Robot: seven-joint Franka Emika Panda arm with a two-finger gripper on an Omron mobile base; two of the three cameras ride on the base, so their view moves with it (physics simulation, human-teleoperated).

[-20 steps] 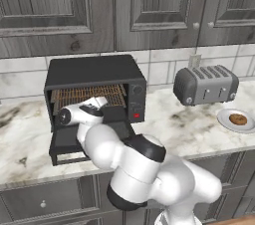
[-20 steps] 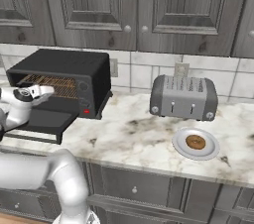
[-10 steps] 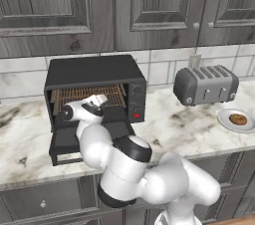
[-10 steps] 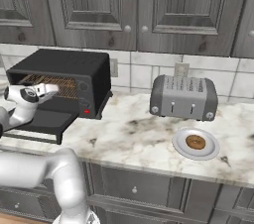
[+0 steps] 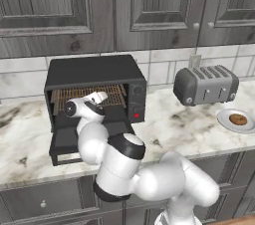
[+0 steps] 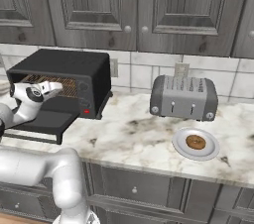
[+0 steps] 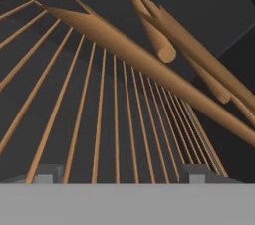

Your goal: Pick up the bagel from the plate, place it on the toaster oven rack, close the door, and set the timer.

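Note:
The bagel (image 5: 238, 119) (image 6: 195, 142) lies on the plate (image 5: 224, 117) (image 6: 179, 143) at the counter's right. The black toaster oven (image 5: 94, 69) (image 6: 64, 64) stands at the left with its door (image 5: 69, 144) (image 6: 44, 121) dropped flat. My gripper (image 5: 102, 97) (image 6: 54, 87) (image 7: 122, 174) is at the oven's mouth, by the front edge of the toaster oven rack (image 5: 74, 94) (image 6: 69, 85) (image 7: 99, 119). Its fingertips (image 7: 45, 174) stand wide apart, open, with the rack's copper wires just ahead of them and nothing held.
A silver four-slot toaster (image 5: 206, 84) (image 6: 183, 96) stands behind the plate. Grey cabinet doors hang above the tiled backsplash. The marble counter (image 5: 164, 129) lies bare between oven and plate.
The arm's elbow has swung a little to the left. The hand has stayed at the oven's mouth by the rack. Bagel, plate and door have not moved.

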